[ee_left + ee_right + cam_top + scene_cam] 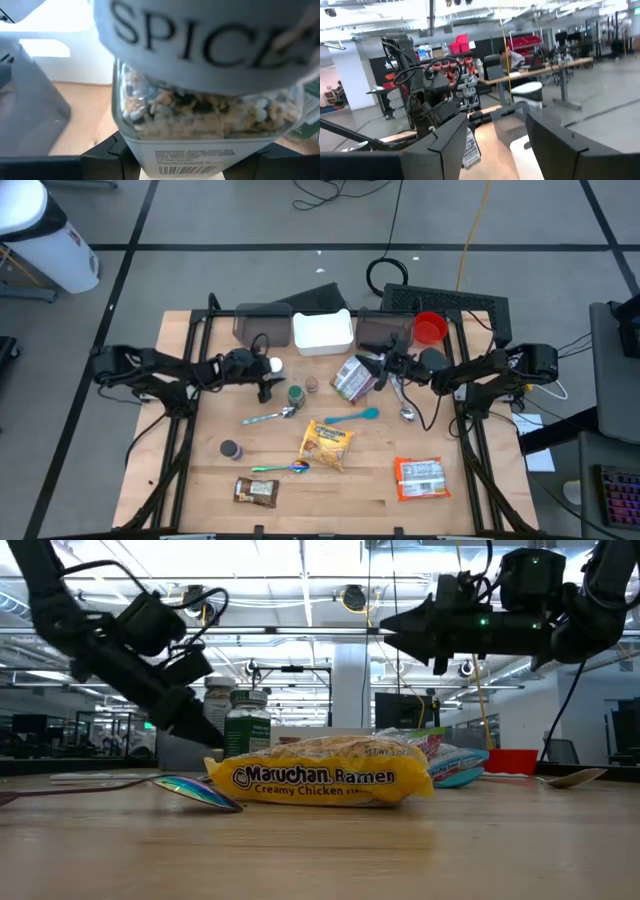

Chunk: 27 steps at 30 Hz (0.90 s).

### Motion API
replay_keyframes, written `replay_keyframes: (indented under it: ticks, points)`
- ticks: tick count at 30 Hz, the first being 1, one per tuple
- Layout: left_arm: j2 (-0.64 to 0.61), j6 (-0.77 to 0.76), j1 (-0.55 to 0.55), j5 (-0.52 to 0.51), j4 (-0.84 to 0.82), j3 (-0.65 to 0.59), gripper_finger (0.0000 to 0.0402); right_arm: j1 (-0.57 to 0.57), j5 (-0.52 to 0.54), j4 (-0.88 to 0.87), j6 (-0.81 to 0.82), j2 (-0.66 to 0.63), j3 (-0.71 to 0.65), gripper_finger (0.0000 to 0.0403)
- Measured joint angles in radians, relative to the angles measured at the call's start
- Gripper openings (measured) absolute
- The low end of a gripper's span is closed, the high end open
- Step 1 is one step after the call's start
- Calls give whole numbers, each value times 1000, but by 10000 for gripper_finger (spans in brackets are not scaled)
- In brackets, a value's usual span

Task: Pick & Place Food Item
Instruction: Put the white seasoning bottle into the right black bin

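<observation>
Between the left gripper's [268, 370] two dark fingers sits a spice jar [210, 100]. The jaws are partway open and press on the jar's sides, so they have hold of it. The jar has a grey lid with big letters, and you can see seeds and bits through the clear glass. From above, its white top shows at the gripper's tip, lifted off the table, just beside a green-lidded jar [295, 394] that stands on the wood. From table height the held jar [218, 698] hangs next to that green jar.

The right gripper [385, 366] is up in the air over the back of the table, close to a silver snack bag [352, 379]. Its jaws stand apart and nothing is in them. Its own camera looks out level at the room, past its two fingers [445, 145].

Behind the left gripper are a dark bin [262, 323] and a white bin [322, 332]. A red cup [429, 328] stands behind the right one.

Nearer the front lies a yellow ramen pack [327, 444], flat on the table [180, 490]. Around it are a teal spoon [352, 416], a metal spoon [268, 417], a shiny rainbow spoon [282, 468], another metal spoon [405, 406], an orange packet [421, 477], a brown bar [255, 492] and a small dark pot [231, 449].
</observation>
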Motion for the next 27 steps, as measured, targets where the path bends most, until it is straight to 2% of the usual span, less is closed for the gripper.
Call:
replay_keyframes:
  ticks: [8,13,21,24,27]
  points:
    - [-128,79,0,-2,-356,170,206,0,-1,-8,-92,0,57,196]
    - [-219,79,0,15,-449,235,206,0,-5,-226,-195,0,173,196]
    - [-313,53,0,78,-622,345,206,0,-18,-722,-361,0,442,197]
    - [-312,52,-1,109,-669,390,206,0,-74,-830,-387,0,527,202]
    - [-289,51,-4,115,-693,428,206,0,-87,-857,-407,0,576,217]
